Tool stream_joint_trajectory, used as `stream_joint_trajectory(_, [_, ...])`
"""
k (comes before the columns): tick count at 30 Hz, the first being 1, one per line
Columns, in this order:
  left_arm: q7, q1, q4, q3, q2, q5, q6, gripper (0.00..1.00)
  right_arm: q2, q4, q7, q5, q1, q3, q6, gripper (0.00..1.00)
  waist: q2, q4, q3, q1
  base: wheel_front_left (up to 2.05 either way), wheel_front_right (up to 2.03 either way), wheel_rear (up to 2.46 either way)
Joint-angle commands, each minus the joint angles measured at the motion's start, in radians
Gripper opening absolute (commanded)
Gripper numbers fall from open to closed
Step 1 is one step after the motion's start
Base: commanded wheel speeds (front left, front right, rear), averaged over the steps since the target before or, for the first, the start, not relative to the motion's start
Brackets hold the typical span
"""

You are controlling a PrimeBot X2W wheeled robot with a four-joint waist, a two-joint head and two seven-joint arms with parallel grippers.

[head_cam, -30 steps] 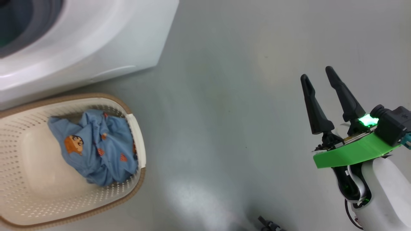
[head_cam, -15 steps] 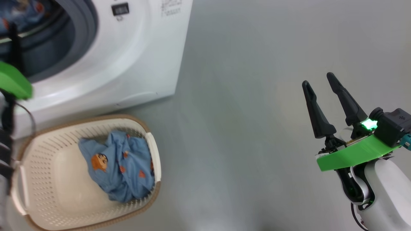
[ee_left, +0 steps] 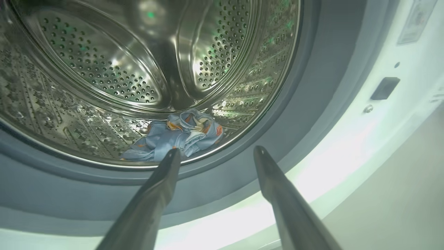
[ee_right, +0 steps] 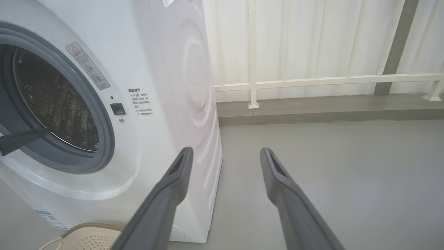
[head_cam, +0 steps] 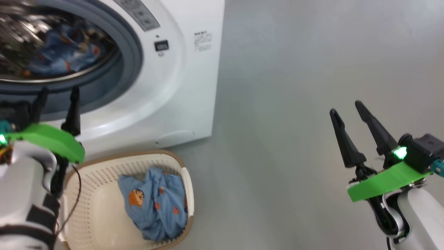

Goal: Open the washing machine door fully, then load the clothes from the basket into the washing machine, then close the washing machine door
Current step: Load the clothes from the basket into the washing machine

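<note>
The white washing machine [head_cam: 180,80] stands with its opening uncovered; its door is out of view. A light blue piece of the clothes [ee_left: 177,137] lies at the bottom of the steel drum [ee_left: 104,69]. My left gripper [head_cam: 59,91] hangs open and empty just in front of the grey gasket [ee_left: 312,86], fingers pointing into the opening [ee_left: 216,150]. Below it sits the cream basket [head_cam: 100,222], holding more crumpled blue clothes [head_cam: 156,205] at its right end. My right gripper [head_cam: 346,107] is open and empty over bare floor, far right of the machine [ee_right: 226,150].
Grey floor [head_cam: 284,104] spreads to the right of the machine. A white railing [ee_right: 312,81] on a raised kerb runs before a pale wall behind it. The basket rim [ee_right: 86,231] touches the machine's foot. One left finger [ee_right: 20,139] crosses the opening.
The head camera has swung up and left, bringing the drum and my left arm into view. The left gripper now sits in front of the opening. My right gripper has risen a little.
</note>
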Motion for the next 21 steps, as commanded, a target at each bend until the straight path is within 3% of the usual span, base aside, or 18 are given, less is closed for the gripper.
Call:
stream_joint_trajectory(1, [-0.009, 0.026, -0.051, 0.034, 0.036, 0.001, 0.010, 1.00, -0.024, -0.015, -0.008, 0.013, 0.028, 0.005, 0.004, 1.00, 0.0000, 0.045, -0.070, 0.0002, 0.00, 0.00, 0.00])
stream_joint_trajectory(21, [0.005, 0.444, -0.506, 0.078, 0.023, 0.010, 0.094, 1.00, -0.062, -0.014, -0.008, 0.025, 0.116, -0.023, 0.004, 1.00, 0.0000, 0.113, -0.233, 0.0002, 0.00, 0.00, 0.00])
